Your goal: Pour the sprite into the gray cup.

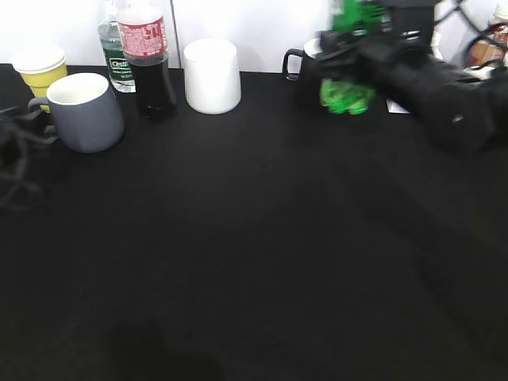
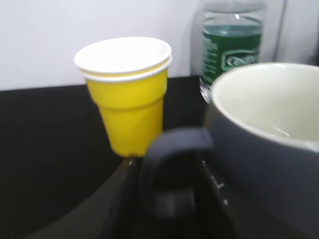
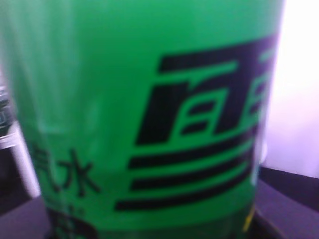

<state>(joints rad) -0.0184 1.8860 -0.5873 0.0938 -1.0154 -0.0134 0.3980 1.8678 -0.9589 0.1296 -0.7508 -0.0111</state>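
Note:
The sprite is a bright-green bottle at the back right, blurred, and my right gripper is shut around its body. In the right wrist view its green label fills the frame and hides the fingers. I cannot tell whether its base touches the table. The gray cup stands upright at the back left with its white inside showing. My left gripper is at the cup's left side. In the left wrist view the cup is close, and the jaws are part open near its loop handle.
A yellow paper cup stands behind the gray cup. A small clear bottle, a dark cola bottle and a white cylinder cup line the back. A black mug sits beside the sprite. Cables lie at the top right.

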